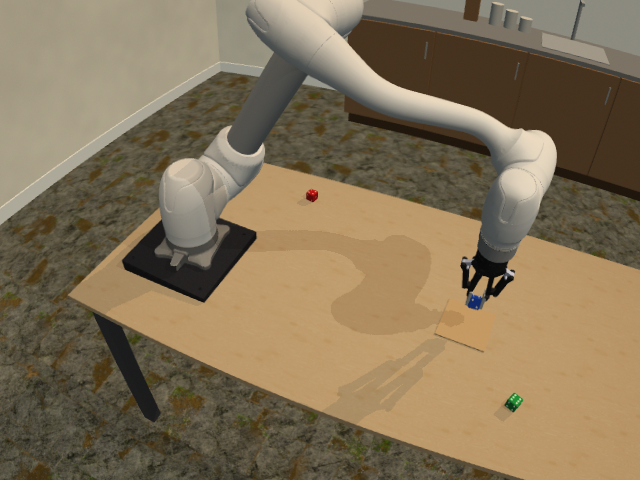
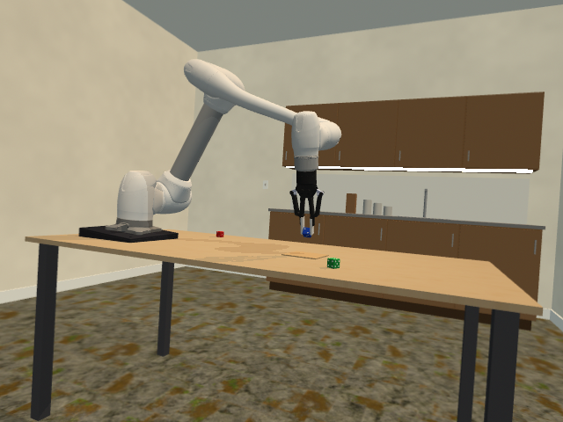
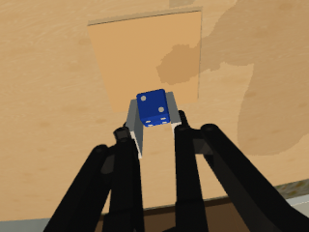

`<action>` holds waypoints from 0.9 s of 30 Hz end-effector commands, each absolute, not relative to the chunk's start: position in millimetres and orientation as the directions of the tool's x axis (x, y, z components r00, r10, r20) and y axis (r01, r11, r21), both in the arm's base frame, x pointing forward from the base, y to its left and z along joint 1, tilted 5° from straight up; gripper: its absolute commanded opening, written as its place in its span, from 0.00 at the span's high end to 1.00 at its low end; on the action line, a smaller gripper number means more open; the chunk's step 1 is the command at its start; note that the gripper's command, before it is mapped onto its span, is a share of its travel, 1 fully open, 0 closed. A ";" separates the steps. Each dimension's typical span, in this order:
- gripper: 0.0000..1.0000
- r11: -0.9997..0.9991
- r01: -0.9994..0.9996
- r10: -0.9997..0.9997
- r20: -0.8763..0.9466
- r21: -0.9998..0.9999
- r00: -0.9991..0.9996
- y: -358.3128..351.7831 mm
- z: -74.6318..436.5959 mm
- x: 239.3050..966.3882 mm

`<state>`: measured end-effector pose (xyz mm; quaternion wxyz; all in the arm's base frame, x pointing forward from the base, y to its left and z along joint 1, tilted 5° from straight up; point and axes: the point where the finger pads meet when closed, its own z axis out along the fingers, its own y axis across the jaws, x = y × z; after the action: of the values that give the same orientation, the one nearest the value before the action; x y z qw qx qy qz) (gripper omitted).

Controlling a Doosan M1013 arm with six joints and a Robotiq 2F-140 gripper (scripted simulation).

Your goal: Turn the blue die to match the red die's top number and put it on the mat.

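Note:
My gripper (image 1: 475,300) (image 2: 307,230) (image 3: 154,106) points down and is shut on the blue die (image 1: 475,302) (image 2: 306,233) (image 3: 153,103), held in the air above the mat's back part. The die's face towards the wrist camera shows two pips; a narrow strip of another pipped face shows below it. The mat (image 1: 462,336) (image 2: 302,255) (image 3: 145,53) is a thin tan square on the table. The red die (image 1: 311,195) (image 2: 220,234) sits at the back of the table; its top number is too small to read surely. The blue die's underside is hidden.
The green die (image 1: 513,401) (image 2: 332,263) sits near the table's front edge, in front of the mat, with several pips on top. The arm's black base plate (image 1: 136,263) (image 2: 98,234) is at the table's left. The arm's shadow falls partly on the mat.

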<state>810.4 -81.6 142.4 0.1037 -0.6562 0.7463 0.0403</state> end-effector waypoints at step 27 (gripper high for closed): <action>0.76 0.131 -0.989 -0.784 -0.617 -0.066 -0.063 -90.6 135.6 807.3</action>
<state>807.8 -90.1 136.7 0.2352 -0.6377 0.7150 0.1634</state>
